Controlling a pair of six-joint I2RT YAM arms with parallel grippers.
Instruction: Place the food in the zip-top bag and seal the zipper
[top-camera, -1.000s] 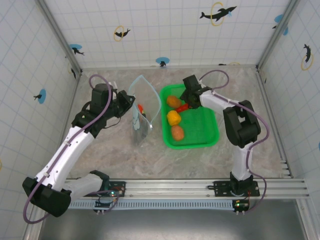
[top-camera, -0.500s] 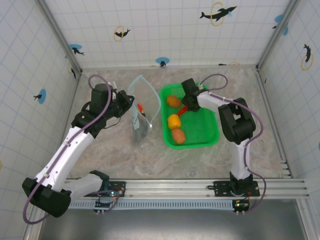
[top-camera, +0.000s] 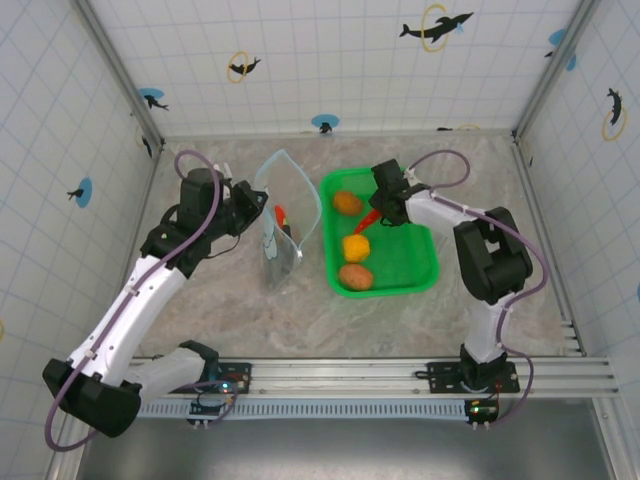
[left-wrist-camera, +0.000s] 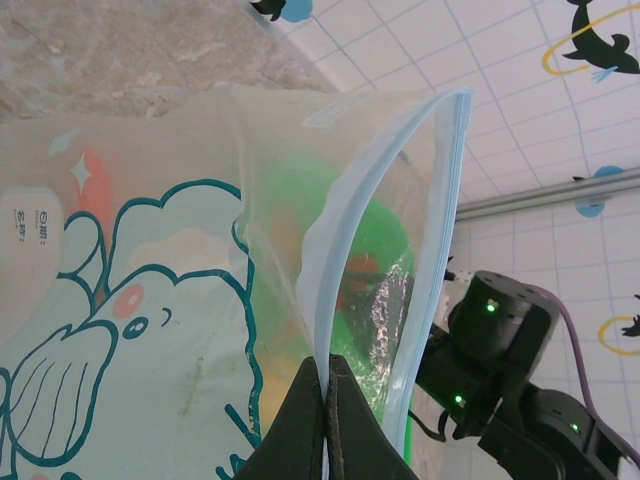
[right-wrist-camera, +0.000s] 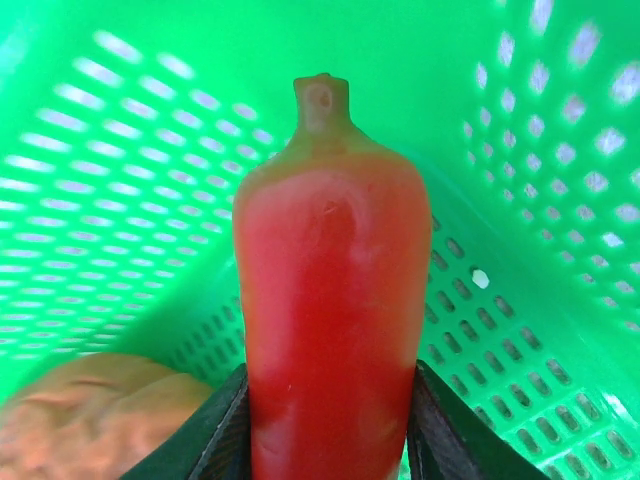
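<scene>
Nearest to me, in the right wrist view, my right pincer (right-wrist-camera: 330, 432) is clamped on a red toy pepper (right-wrist-camera: 328, 270). A dark finger presses each flank, and the pepper's long axis runs straight out from the jaws, its stem tip at the upper middle of the frame. Behind it is the perforated wall of the green basket (right-wrist-camera: 540, 300); I can't tell whether the pepper is clear of the basket floor. In the top view, working up from the arm bases at the bottom edge, the basket (top-camera: 412, 262) sits right of centre. An orange piece (top-camera: 354, 276) is lowest in it, a yellow piece (top-camera: 356, 247) is above that, and a second orange piece (top-camera: 348, 203) lies toward its upper left corner. The right pincer (top-camera: 384, 208) hangs over the basket's upper middle, with the pepper (top-camera: 371, 219) slanting down-left from it. The zip-top bag (top-camera: 278, 240) lies to the left of that pincer, just beside the basket's left rim, and a red piece (top-camera: 282, 214) seems to be inside it already. My left pincer (top-camera: 256, 200) is the arm nearer the bag. In its wrist view its tips (left-wrist-camera: 322, 400) are closed on one lip of the bag (left-wrist-camera: 150, 290). The zipper (left-wrist-camera: 447, 215) rails come together toward the top of the frame, but the mouth stands open. I judge the coming move to be a carry leftward across the frame, entering stem-first with the pepper's length lined up with that gap.
</scene>
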